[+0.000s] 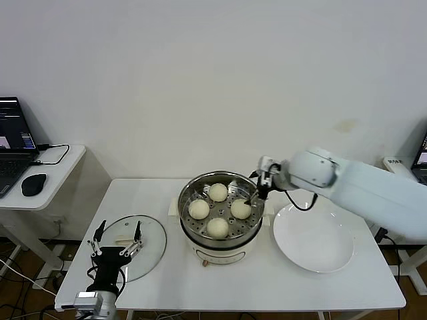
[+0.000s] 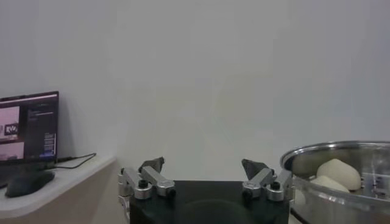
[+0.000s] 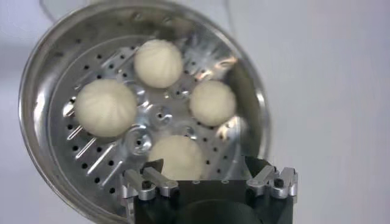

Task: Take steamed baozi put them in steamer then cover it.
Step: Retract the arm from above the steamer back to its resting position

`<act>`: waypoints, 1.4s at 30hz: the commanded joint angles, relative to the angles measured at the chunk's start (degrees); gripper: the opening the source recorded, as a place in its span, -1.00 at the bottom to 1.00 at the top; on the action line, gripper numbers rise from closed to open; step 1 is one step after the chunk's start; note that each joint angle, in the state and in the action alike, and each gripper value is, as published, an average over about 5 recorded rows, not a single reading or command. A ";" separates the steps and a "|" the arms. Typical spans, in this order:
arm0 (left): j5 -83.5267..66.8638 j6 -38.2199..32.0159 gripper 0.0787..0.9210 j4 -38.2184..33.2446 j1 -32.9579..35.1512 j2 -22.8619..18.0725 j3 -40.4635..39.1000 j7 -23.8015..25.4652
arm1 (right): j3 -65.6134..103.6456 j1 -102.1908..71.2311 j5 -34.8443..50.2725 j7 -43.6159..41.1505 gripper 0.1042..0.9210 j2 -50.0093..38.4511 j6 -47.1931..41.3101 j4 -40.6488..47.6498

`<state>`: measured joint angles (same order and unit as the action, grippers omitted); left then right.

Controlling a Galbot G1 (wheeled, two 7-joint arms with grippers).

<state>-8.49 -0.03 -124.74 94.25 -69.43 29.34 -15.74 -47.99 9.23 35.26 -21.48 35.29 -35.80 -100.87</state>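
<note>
White table (image 1: pixel 267 280), four baozi (image 1: pixel 218 227) in steamer (image 1: pixel 193 189), right fingers (image 1: pixel 254 195) spread above

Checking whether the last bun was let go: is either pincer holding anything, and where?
Nothing is held. The right pincer stands open above the steamer; the left pincer is open too.

Four baozi (image 1: pixel 218 210) in the steamer (image 1: pixel 220 248), lid (image 1: pixel 148 257) to its left (plate (image 1: pixel 313 248) right).
</note>
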 commanded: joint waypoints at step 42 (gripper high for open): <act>75.06 -7.78 0.77 39.19 -11.77 11.92 3.11 -3.85 | 106.48 -102.84 -26.44 17.01 0.76 50.96 55.40 -5.73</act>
<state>56.34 -7.40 -93.75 89.21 -60.57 33.12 -19.71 54.41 -90.18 10.55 -4.54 80.93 17.34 -106.38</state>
